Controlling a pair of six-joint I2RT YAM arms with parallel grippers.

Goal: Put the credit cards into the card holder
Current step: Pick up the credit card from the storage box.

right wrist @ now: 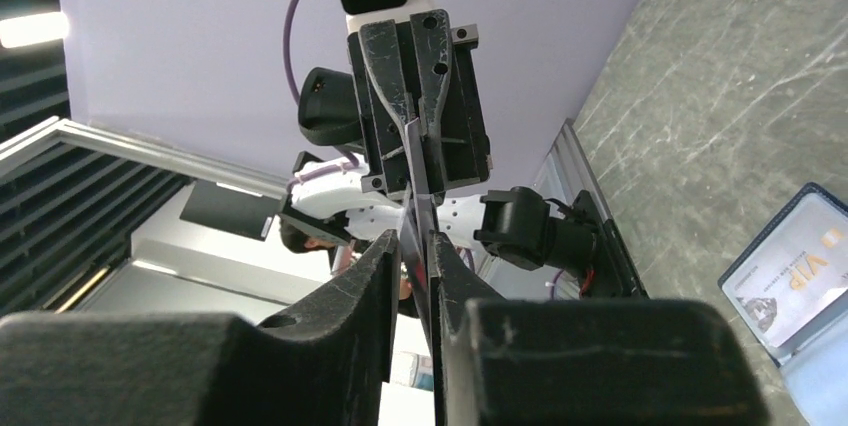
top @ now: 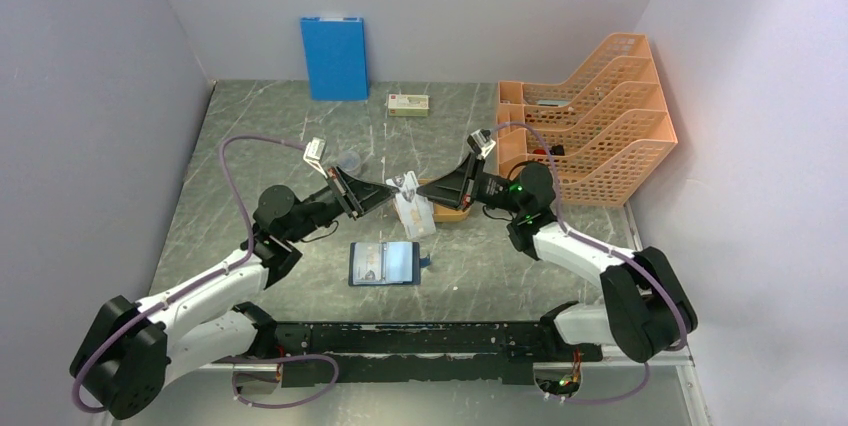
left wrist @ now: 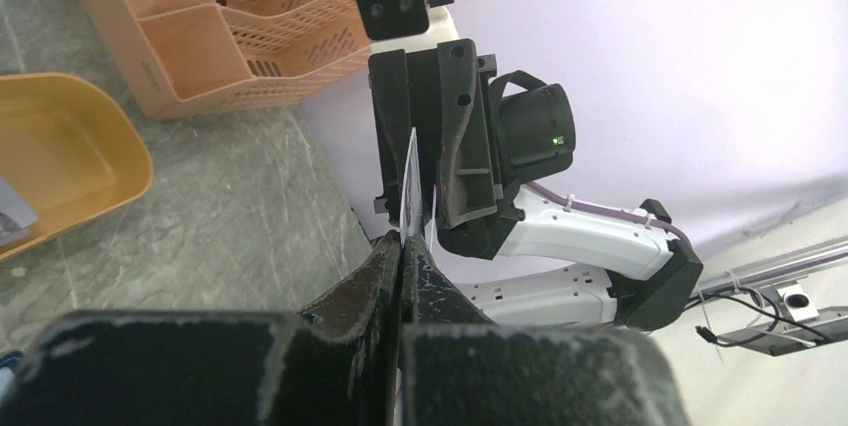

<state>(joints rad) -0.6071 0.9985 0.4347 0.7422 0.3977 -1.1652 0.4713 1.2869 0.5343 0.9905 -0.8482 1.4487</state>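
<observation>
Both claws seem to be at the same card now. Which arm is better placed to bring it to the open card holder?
Probably the left. The left claw is shut on the credit card and the right claw is opening, and the card holder lies nearer the left arm's side.

Grey-veined marble table [top: 250, 136], bright blue board [top: 334, 56], orange mesh rack [top: 600, 116], navy card holder [top: 385, 264]

orange tray [top: 452, 212] just behind both hands, card holder [top: 385, 264] below, apart
</observation>
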